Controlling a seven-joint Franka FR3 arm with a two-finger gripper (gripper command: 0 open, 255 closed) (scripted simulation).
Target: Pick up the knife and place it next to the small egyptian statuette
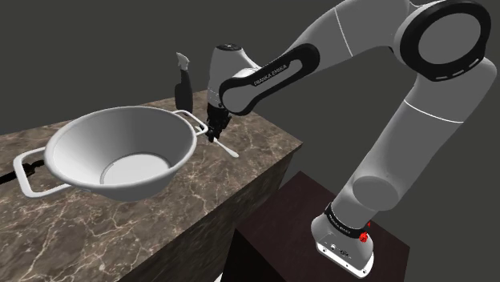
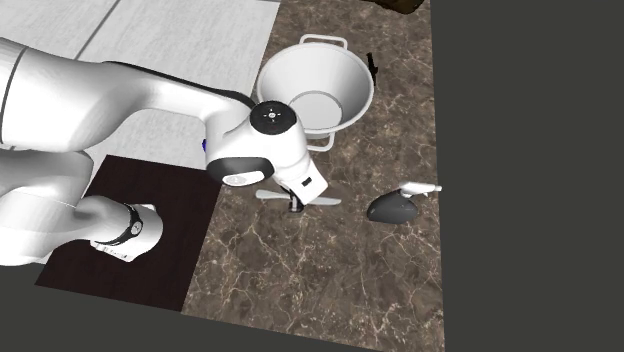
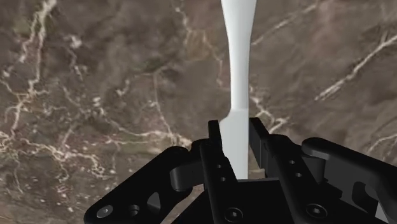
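A white knife lies flat on the brown marble counter, near its edge toward the stand. My black gripper is down at the counter and straddles the knife's blade end, with both fingers pressed against its sides. In the shoulder view the gripper stands over the knife. The statuette, a dark body with a white top, stands at the counter's far edge just beyond the gripper. In the second exterior view the statuette is to the right of the gripper and knife.
A large white bowl with two loop handles takes up the counter's middle, close to the gripper; it also shows in the second exterior view. A small black object lies behind it. The dark stand sits below the counter's edge.
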